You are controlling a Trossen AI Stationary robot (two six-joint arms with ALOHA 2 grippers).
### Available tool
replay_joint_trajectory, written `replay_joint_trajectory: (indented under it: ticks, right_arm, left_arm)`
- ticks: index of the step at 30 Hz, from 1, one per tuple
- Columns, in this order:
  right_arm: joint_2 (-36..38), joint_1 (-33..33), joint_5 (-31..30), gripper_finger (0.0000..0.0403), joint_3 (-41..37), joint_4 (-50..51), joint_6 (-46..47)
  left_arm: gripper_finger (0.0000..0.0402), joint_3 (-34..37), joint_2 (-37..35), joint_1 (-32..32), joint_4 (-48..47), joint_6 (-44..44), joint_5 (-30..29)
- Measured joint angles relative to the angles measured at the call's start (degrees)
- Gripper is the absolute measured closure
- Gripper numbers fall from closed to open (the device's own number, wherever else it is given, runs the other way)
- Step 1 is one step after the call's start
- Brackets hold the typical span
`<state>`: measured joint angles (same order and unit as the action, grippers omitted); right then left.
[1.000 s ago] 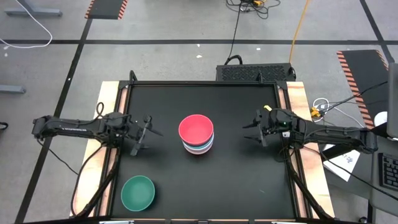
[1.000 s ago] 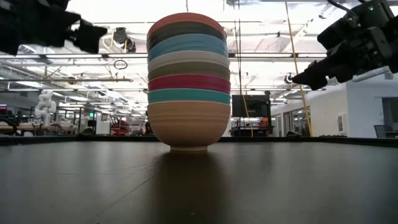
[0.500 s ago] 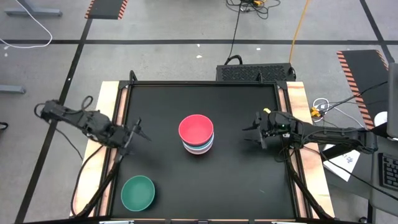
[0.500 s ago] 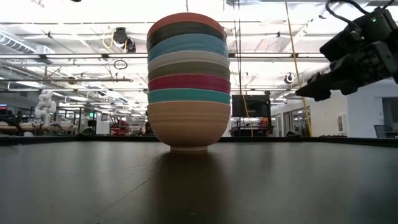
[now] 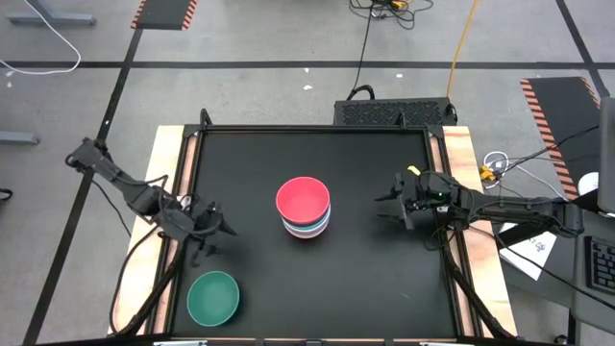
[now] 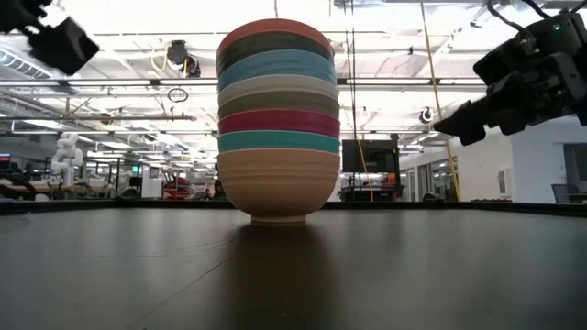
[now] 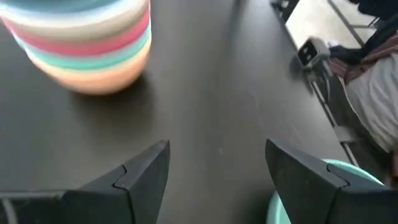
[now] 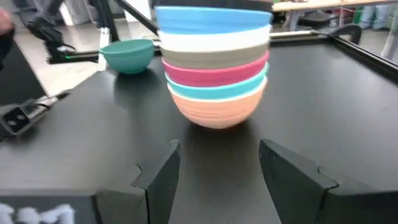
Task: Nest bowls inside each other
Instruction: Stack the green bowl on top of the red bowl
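high: straight down | low: table-level, close | wrists: forward | shared: bowl stack (image 5: 305,210)

bowl stack (image 5: 306,211) blocks table (image 5: 365,288) centre; green bowl (image 5: 212,297) at front-left corner; elsewhere open.

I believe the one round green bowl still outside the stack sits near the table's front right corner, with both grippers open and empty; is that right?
Not quite: the round green bowl sits near the front left corner of the black table, as the high view shows. The rest holds: it lies apart from the stack of nested bowls, and the left gripper and right gripper are open and empty.
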<state>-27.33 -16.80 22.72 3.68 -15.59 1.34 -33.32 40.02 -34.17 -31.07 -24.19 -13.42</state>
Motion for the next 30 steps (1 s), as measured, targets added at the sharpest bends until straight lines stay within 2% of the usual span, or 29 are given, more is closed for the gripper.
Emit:
replay_joint_trajectory:
  ticks: [9,15,20,30]
  right_arm:
    - [0.07,0.02,1.55,0.0193,0.02,-0.46,1.19]
    - [0.07,0.02,1.55,0.0193,0.02,-0.46,0.64]
    - [0.07,0.02,1.55,0.0193,0.02,-0.46,0.59]
    - [0.07,0.02,1.58,0.0193,0.04,-0.45,0.98]
  left_arm:
    - [0.0133,0.01,3.60,-4.64,-0.89,-23.33,10.72]
    - [0.0133,0.02,8.11,-8.62,-2.70,-34.77,10.85]
    - [0.0133,0.05,13.81,-10.92,-6.64,-40.11,10.49]
    - [0.0133,0.09,18.94,-14.56,-1.82,-45.74,10.42]
